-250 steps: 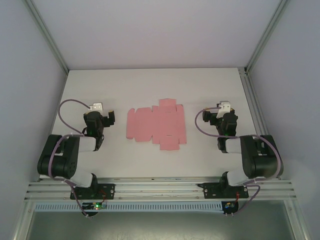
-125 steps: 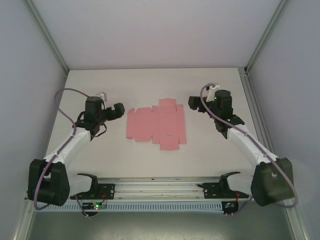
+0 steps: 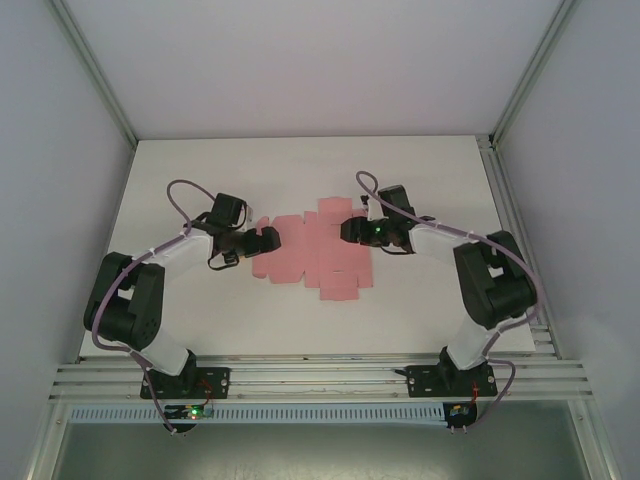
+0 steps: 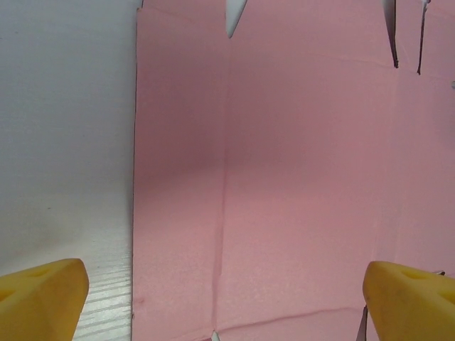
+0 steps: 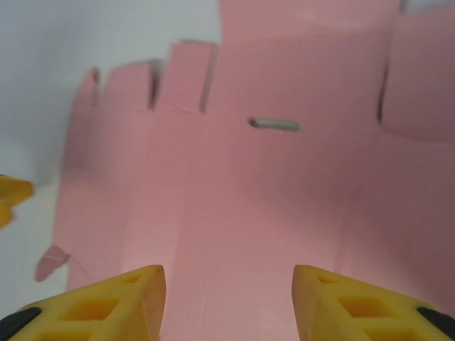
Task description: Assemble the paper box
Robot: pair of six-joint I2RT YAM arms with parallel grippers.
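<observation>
The paper box is a flat pink die-cut sheet with flaps and tabs, lying in the middle of the white table. My left gripper hovers over the sheet's left edge. In the left wrist view its yellow fingertips stand wide open above the pink card. My right gripper is over the sheet's right part, and its yellow fingers stand apart above the card with nothing between them. A yellow tip of the left gripper shows at the sheet's far edge.
Pale walls and metal frame posts enclose the table on three sides. The arm bases sit on an aluminium rail at the near edge. Bare table surface lies in front of and behind the sheet.
Both arms have swung inward from the table's sides to above the pink sheet. The right jaws have narrowed; the left jaws stay wide.
</observation>
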